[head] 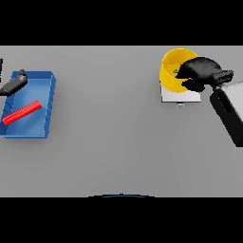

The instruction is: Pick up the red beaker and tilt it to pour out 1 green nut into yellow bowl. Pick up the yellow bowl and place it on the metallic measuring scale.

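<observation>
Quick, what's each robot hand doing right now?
Left robot hand: at the blue tray, holding nothing; fingers cannot be told.
Right robot hand: closed on the yellow bowl, which sits on the scale.

The right arm reaches in from the right edge, forearm angled up and leftward, its dark right hand [201,72] curled with fingers bent inward. The left hand [13,84] shows at the far left edge, fingers extended, pointing rightward.

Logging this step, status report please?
Right hand curled on yellow bowl, bowl on scale. Left hand over blue tray. Red beaker lies in tray. Nothing in the way.
</observation>
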Robot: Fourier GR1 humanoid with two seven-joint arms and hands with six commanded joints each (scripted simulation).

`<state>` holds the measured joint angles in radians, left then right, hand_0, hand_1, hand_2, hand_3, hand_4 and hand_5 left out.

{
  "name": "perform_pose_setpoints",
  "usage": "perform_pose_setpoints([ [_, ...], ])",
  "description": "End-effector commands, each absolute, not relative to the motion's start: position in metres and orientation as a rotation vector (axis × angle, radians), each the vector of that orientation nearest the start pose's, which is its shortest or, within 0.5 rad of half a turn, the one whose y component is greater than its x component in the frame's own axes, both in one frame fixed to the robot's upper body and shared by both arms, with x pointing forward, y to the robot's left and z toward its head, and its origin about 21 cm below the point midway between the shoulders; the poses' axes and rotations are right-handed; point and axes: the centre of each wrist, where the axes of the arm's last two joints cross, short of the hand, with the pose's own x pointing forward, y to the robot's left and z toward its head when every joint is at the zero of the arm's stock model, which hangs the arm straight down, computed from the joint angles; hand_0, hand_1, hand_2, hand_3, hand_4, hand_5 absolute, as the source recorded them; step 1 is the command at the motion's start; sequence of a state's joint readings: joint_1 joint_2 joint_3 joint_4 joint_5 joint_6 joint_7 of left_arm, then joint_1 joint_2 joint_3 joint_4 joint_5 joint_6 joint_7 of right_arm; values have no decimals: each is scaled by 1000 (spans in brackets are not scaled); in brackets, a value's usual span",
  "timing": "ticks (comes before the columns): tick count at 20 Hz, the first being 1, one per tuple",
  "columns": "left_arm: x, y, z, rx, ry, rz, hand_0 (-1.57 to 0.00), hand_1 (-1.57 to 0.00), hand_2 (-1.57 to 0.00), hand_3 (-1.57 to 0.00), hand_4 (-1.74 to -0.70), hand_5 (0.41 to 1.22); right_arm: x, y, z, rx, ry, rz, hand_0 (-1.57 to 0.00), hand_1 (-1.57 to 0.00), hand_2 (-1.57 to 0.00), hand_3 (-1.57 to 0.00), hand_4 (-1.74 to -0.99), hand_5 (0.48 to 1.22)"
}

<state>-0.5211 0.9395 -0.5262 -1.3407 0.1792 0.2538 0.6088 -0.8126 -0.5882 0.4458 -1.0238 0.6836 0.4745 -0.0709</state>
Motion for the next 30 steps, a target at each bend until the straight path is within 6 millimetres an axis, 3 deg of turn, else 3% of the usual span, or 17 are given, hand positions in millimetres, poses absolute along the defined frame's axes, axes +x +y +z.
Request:
perform_pose_setpoints([
  [1,333,326,130,771,-1050,-517,1,1,1,1,-823,765,411,-248,135,-666,-1113,1672,-1571,-1571,-1571,-1211,-1722,1221],
  [5,333,329,126,769,-1044,-513,1,1,1,1,-814,757,419,-260,117,-683,-1082,1639,-1571,-1566,-1571,-1360,-1724,1221],
  [10,336,328,129,769,-1055,-516,1,1,1,1,-796,733,427,-261,97,-690,-1067,1609,-1571,-1518,-1563,-1482,-1727,1221],
  [15,338,322,130,760,-1063,-521,1,1,1,1,-806,734,430,-265,86,-671,-1058,1608,-1548,-1420,-1568,-1481,-1721,1221],
  [17,337,324,131,763,-1051,-522,1,1,1,1,-811,740,433,-263,87,-658,-1042,1593,-1536,-1411,-1569,-1165,-1728,1221],
  [18,338,324,128,759,-1048,-526,1,1,1,1,-813,745,432,-265,87,-640,-1042,1586,-1543,-1443,-1496,-1022,-1659,1221],
  [19,341,329,131,770,-1045,-519,1,1,1,1,-812,745,434,-266,89,-643,-1028,1570,-1525,-1350,-1348,-907,-1596,1134],
  [21,342,324,126,755,-1048,-516,1,1,1,1,-815,744,434,-265,86,-631,-1023,1566,-975,-866,-954,-762,-1504,983],
  [23,343,317,123,756,-1045,-525,1,1,1,1,-809,742,436,-264,85,-618,-1013,1570,-624,-554,-694,-670,-1444,887],
  [26,346,321,123,759,-1051,-522,1,1,1,1,-809,739,437,-267,86,-599,-1015,1575,-319,-283,-449,-572,-1397,799],
  [30,346,321,124,764,-1046,-518,1,1,1,1,-809,736,438,-267,85,-589,-1004,1620,-130,-115,-244,-442,-1346,746],
])
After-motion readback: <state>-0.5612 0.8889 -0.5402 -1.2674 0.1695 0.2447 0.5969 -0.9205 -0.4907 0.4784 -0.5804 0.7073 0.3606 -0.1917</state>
